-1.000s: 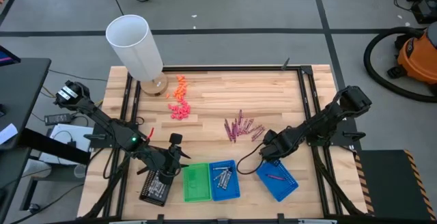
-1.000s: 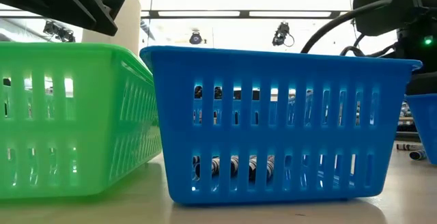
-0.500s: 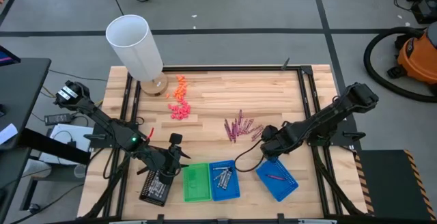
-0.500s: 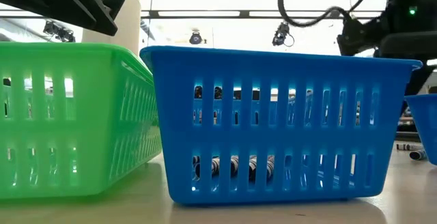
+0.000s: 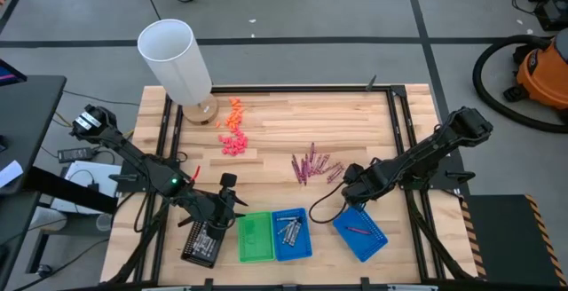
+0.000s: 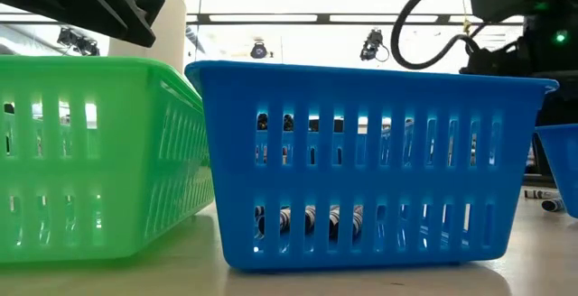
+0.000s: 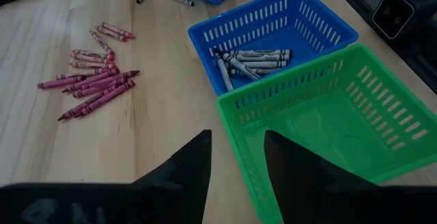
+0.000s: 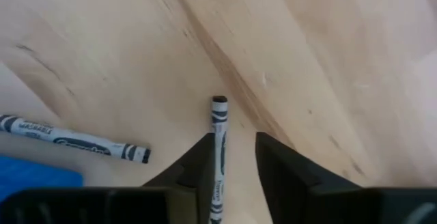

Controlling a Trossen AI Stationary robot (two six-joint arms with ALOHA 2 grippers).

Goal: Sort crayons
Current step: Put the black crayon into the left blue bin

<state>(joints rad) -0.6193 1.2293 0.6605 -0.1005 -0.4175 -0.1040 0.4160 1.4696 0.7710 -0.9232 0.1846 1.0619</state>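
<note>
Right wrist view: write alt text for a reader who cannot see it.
The right gripper points down at a bare wooden table, its two dark fingers open with a silver-grey crayon lying lengthwise in the gap between them. A second silver-grey crayon lies on the wood off to one side, beside a blue edge.

A blue basket [image 6: 370, 165] with slotted walls stands close up on the pale counter [image 6: 181, 273], and through its lower slots a few grey crayons [image 6: 307, 219] show lying on its floor. Just to its left stands a green basket [image 6: 90, 156], their upper rims nearly touching. Dark arm parts hang at the top left [image 6: 99, 3] and top right [image 6: 515, 7], and the edge of another blue basket [image 6: 564, 156] shows at the far right.
</note>
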